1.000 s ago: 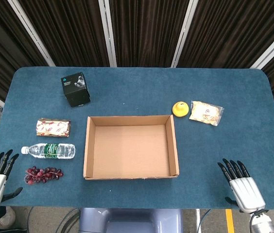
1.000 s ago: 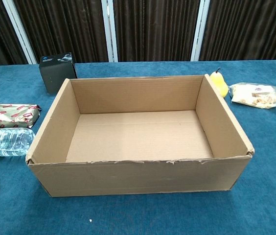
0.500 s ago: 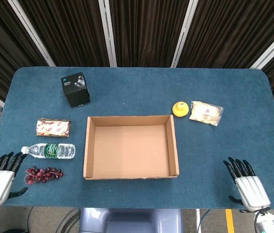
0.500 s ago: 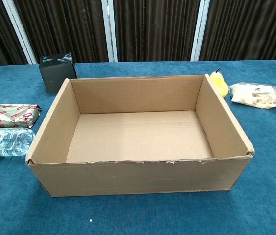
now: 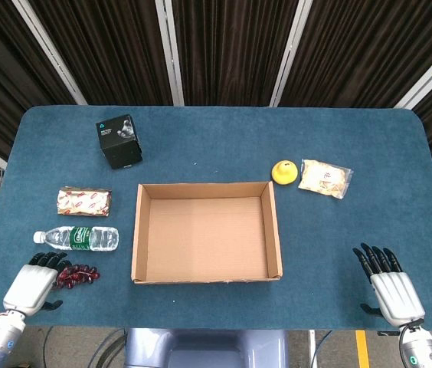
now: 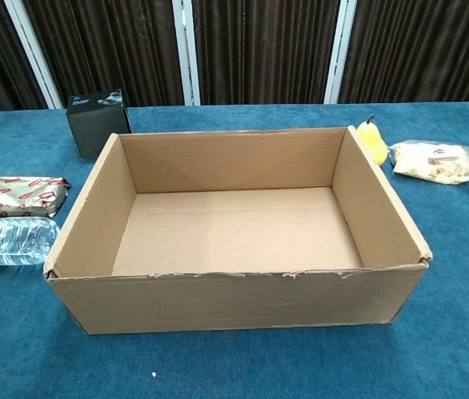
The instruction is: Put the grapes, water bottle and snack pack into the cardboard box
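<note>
Three targets are lying outside your box (image 5: 201, 230): bottle (image 5: 78, 238) with an unreadable green label and grapes (image 5: 78, 275) on its left, snack pack (image 5: 324, 178) far right. Your left hand (image 5: 31, 285) is overlapping the grapes, fingers apart; right hand (image 5: 388, 289) is hanging spread, empty.

grapes (image 5: 78, 275) partly under left hand (image 5: 32, 285)

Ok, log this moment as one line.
left robot hand: open at dark red grapes | right robot hand: open, idle | open brown cardboard box: empty
</note>
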`<state>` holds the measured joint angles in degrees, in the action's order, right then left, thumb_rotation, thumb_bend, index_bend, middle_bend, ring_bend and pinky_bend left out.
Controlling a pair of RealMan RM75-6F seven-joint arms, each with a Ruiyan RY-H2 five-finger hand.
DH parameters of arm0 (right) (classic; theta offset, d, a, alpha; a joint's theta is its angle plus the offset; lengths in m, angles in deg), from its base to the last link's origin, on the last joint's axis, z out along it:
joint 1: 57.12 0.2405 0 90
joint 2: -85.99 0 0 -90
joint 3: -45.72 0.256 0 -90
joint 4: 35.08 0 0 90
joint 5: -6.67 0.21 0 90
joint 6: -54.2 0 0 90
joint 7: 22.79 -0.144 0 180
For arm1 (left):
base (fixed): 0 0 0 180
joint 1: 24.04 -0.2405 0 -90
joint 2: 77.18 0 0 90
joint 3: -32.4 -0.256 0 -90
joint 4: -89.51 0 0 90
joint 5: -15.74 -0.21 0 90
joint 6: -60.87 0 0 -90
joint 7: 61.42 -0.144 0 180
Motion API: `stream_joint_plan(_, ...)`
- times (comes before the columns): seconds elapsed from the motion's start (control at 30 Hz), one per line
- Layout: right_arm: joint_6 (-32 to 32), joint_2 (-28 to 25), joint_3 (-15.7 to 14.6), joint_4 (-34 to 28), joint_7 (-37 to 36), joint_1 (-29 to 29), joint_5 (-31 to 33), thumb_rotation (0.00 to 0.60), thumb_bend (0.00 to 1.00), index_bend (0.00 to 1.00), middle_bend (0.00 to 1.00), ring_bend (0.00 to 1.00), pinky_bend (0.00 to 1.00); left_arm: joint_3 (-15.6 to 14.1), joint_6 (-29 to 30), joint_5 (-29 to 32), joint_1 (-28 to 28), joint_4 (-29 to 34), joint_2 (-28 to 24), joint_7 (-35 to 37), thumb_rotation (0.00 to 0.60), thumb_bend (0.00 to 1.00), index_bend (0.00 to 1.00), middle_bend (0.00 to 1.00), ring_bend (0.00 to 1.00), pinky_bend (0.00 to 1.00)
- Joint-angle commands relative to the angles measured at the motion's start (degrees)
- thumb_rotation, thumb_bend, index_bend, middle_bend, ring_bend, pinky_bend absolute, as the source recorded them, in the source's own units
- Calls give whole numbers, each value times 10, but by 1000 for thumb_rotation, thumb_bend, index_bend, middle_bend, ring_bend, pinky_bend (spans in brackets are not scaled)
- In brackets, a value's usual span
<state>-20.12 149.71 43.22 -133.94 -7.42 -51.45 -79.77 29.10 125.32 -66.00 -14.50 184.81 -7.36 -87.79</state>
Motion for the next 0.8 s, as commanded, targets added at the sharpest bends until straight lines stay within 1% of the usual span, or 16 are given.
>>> stream_joint_plan(0.03,10,3,5,4,3,5,15,600,0,0,0,0,0,1,-13,22,8,-17,23,-32,600,59,275,147,139,169)
stream_joint_plan(0.1,15,4,8,4,6,7,25,600,0,0,0,0,0,2,-13,29,10,-27,31,-44,600,63,280,147,139,169)
stream_joint_plan(0.23,15,6,11,5,14,7,37,600,0,0,0,0,0,5,-20,38,17,-52,43,-42,600,79,286,157,144,168)
stream_joint_plan(0.3,17,6,13,4,18,7,45,600,0,0,0,0,0,6,-28,42,23,-66,49,-41,600,127,308,175,155,176)
stream_joint_plan(0.37,18,8,16,4,25,8,54,600,0,0,0,0,0,10,-31,44,29,-82,57,-34,600,205,373,225,191,213)
stream_joint_plan(0.43,21,9,19,5,30,10,63,600,0,0,0,0,0,14,-27,38,32,-96,66,-23,600,347,515,350,288,310)
stream_joint_plan(0.47,23,11,20,5,33,11,68,600,0,0,0,0,0,16,-21,31,33,-106,72,-13,600,399,568,398,328,349)
stream_joint_plan(0.53,27,14,23,7,41,14,77,600,0,0,0,0,0,21,2,8,34,-127,87,17,600,550,715,520,429,452)
stream_joint_plan(0.6,31,17,25,9,46,16,85,600,0,0,0,0,0,24,24,-11,33,-146,98,42,600,659,804,591,477,500)
stream_joint_plan(0.67,34,19,27,11,51,19,94,600,0,0,0,0,0,25,45,-31,34,-167,111,64,600,721,853,634,507,515)
stream_joint_plan(0.7,35,20,27,12,52,19,96,600,0,0,0,0,0,25,52,-37,33,-173,114,71,600,734,865,642,517,518)
stream_joint_plan(0.8,38,22,29,13,57,22,104,600,0,0,0,0,0,21,84,-68,31,-184,120,109,600,740,873,644,521,519)
